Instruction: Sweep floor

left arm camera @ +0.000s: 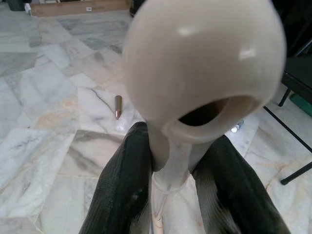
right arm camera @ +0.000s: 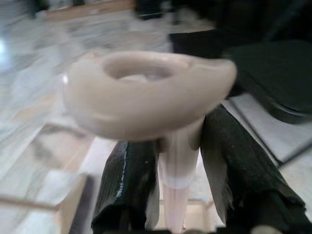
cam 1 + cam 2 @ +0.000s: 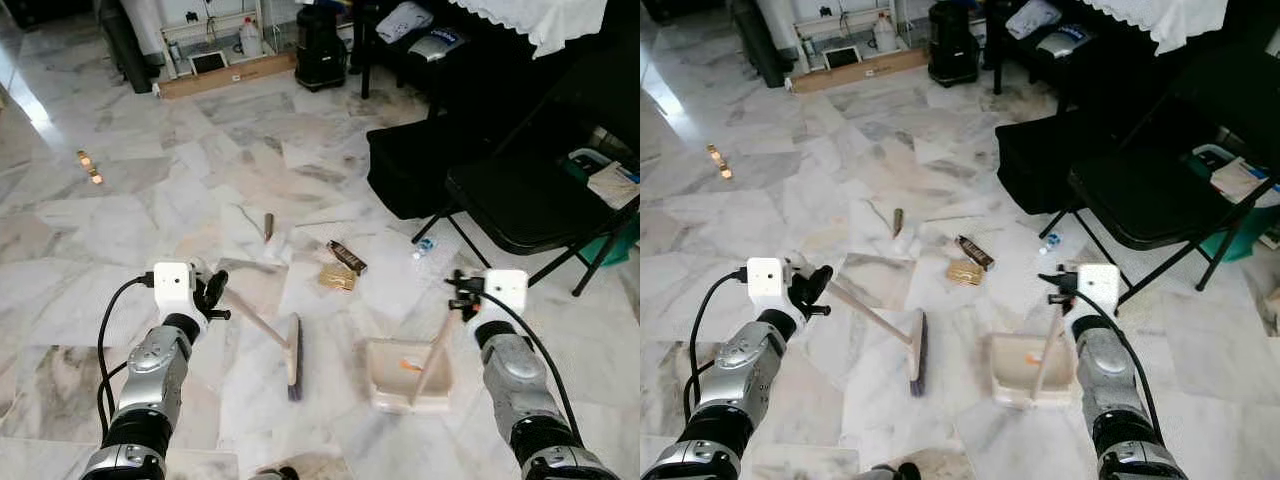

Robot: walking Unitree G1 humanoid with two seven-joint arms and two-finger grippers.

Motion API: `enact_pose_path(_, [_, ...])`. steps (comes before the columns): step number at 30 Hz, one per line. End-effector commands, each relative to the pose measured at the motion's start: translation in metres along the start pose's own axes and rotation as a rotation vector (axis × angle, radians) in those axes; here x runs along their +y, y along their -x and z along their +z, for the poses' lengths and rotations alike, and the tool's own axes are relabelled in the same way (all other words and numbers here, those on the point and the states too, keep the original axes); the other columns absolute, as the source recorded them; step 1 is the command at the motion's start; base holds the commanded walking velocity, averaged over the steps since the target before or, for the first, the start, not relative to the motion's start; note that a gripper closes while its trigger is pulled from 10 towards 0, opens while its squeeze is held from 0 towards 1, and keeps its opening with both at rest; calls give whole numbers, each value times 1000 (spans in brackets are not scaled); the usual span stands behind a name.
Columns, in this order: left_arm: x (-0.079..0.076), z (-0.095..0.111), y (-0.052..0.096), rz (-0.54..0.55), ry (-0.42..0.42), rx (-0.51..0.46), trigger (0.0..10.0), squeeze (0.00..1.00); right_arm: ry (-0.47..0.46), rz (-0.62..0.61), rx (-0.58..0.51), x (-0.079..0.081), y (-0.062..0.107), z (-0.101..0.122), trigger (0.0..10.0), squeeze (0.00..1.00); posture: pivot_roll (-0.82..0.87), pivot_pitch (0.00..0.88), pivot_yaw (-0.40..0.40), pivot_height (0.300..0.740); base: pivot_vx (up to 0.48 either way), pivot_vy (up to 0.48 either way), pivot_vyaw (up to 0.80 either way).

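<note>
My left gripper (image 3: pixel 212 293) is shut on the cream handle of a small broom (image 3: pixel 293 352), whose dark bristle head rests on the marble floor between my arms. My right gripper (image 3: pixel 462 292) is shut on the upright handle of a cream dustpan (image 3: pixel 405 378) that sits on the floor with an orange scrap inside. In the left wrist view the broom handle's rounded end (image 1: pixel 204 63) sits between the black fingers (image 1: pixel 122 185). Litter lies ahead: a brown wrapper (image 3: pixel 347 257), a tan piece (image 3: pixel 337 277), a small stick (image 3: pixel 268 226) and a blue-white scrap (image 3: pixel 424 247).
A black folding chair (image 3: pixel 540 200) stands at the right with a black bag (image 3: pixel 415 165) beside it. A black bin (image 3: pixel 320 45) and a wooden board (image 3: pixel 225 75) are at the far wall. Small orange bits (image 3: pixel 90 167) lie far left.
</note>
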State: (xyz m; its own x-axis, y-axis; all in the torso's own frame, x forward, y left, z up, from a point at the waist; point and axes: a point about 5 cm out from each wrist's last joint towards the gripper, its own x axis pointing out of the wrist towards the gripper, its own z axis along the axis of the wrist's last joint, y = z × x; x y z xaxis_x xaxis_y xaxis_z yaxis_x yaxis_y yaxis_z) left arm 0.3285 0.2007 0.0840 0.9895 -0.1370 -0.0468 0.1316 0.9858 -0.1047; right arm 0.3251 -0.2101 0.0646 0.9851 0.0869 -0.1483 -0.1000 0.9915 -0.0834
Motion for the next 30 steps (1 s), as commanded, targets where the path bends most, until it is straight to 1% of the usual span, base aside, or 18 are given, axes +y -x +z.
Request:
enact_pose_path(1, [3,7,-1,-2,-7,-34,10000,0,22,64,-6,-1,1,4,10000,0,1,110,76,740,0,0,0])
enact_pose_path(2, [3,7,-1,-2,-6,-33,10000,0,30,96,0,-2,1,5,10000,0,1,110,76,740,0,0,0])
enact_pose_path(4, [3,7,-1,-3,-3,-32,10000,0,77,177,23,-1,4,4,10000,0,1,110,76,740,0,0,0])
enact_pose_path(6, [3,7,-2,-5,-2,-31,10000,0,112,198,33,-1,4,3,10000,0,1,110,76,740,0,0,0])
enact_pose_path(9, [2,7,-2,-7,-1,-30,10000,0,124,163,49,-10,5,5,10000,0,-1,110,77,740,0,0,0])
enact_pose_path(14, [2,7,-2,-10,-1,-30,10000,0,139,199,70,-13,7,4,10000,0,-1,110,77,740,0,0,0])
enact_pose_path(16, [2,7,-2,-10,-3,-29,10000,0,155,183,79,-17,8,4,10000,0,0,112,79,740,0,0,0])
enact_pose_path(20, [2,7,-2,-10,-4,-29,10000,0,148,174,81,-17,8,4,10000,0,0,111,79,740,0,0,0])
enact_pose_path(21, [2,7,-2,-12,-4,-29,10000,0,136,163,85,-18,8,4,10000,745,1,110,79,740,0,0,0])
enact_pose_path(22, [2,7,-2,-13,-3,-28,10000,0,124,149,90,-18,7,3,10000,1000,1,110,79,740,0,0,0])
enact_pose_path(30, [1,7,-3,-17,-3,-23,10000,0,117,144,92,-14,6,3,10000,1000,4,107,80,740,0,0,0])
